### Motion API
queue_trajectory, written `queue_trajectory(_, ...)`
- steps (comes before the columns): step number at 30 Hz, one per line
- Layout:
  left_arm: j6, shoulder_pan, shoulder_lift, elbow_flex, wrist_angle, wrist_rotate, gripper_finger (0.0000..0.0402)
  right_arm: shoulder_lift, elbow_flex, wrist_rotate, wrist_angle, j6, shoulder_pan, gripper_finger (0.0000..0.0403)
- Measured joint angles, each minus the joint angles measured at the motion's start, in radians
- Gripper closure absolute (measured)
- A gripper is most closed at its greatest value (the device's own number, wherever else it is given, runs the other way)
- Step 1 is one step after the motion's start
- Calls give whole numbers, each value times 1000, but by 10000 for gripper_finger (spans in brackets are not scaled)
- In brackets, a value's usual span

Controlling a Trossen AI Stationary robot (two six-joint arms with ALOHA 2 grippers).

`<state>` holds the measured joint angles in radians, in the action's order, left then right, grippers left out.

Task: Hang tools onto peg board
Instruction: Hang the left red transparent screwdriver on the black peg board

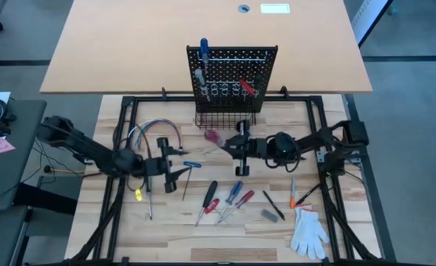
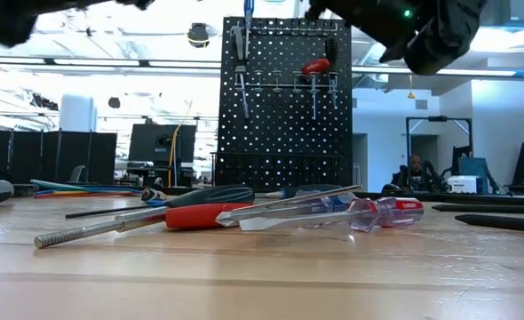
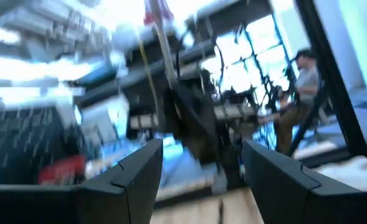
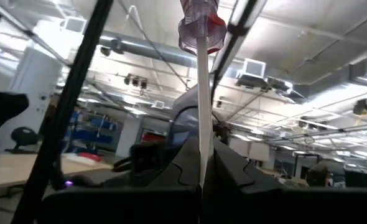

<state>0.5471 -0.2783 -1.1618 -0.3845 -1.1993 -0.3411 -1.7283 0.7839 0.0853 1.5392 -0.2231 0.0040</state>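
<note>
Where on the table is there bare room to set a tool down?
Bare wood lies along the front edge left of the white glove, and between the coloured wires and the peg board. It is crowded mid-table, where screwdrivers lie.

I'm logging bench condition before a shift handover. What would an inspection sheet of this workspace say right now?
Surface: pale wooden slatted tabletop inside a black frame; no spill seen.
Job's things: upright black perforated peg board already carries a few tools; several loose screwdrivers and hex keys lie on the wood.
Clutter: white glove at the near right corner.
Grippers: left gripper open, holding nothing, above the table's left half; right gripper shut on the thin shaft of a clear red-tipped screwdriver, in front of the board.
Cables: loop of coloured wires near the left arm.
Surroundings: a seated person far behind the table.
</note>
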Motion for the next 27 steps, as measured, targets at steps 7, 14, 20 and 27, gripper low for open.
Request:
queue_trajectory(7, -26, 151, -96, -190, 42, 214, 185, 0, 21, -1, -57, -45, 8, 381)
queue_trajectory(14, -75, 189, -202, -357, 153, 293, 185, 0, 21, -1, -63, -48, 8, 381)
queue_trajectory(20, -76, 188, -286, -446, 199, 294, 202, 0, 21, -2, -64, -47, 8, 380)
queue_trajectory(27, -87, 189, -291, -451, 194, 292, 294, -1, 21, -2, -65, -48, 11, 380)
